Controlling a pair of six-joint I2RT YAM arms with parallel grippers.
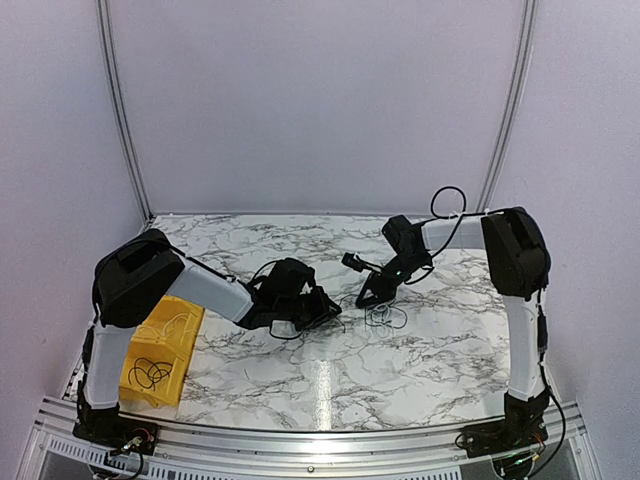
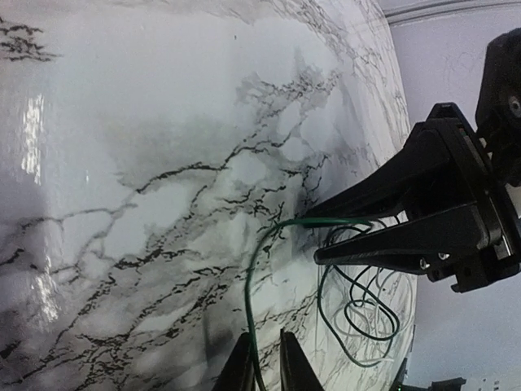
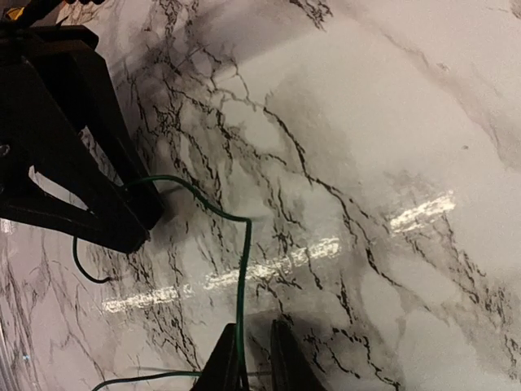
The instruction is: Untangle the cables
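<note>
The cables (image 1: pixel 385 318) lie as a small tangle of thin dark loops on the marble table (image 1: pixel 330 380), just below my right gripper (image 1: pixel 368 297). One green strand (image 2: pixel 248 285) arcs from my left gripper (image 2: pixel 266 358) across to the right gripper (image 2: pixel 316 236). The rest of the loops (image 2: pixel 366 314) lie flat under the right gripper. In the right wrist view the same strand (image 3: pixel 244 269) rises between my right gripper (image 3: pixel 248 350) and bends over to the left gripper (image 3: pixel 146 232). Both pairs of jaws stand narrowly apart, and the strand runs along one finger of each.
A yellow bin (image 1: pixel 185 330) sits at the table's left edge beside the left arm, with more thin black loops (image 1: pixel 150 375) in it. White walls enclose the table on three sides. The two grippers are close together at mid-table.
</note>
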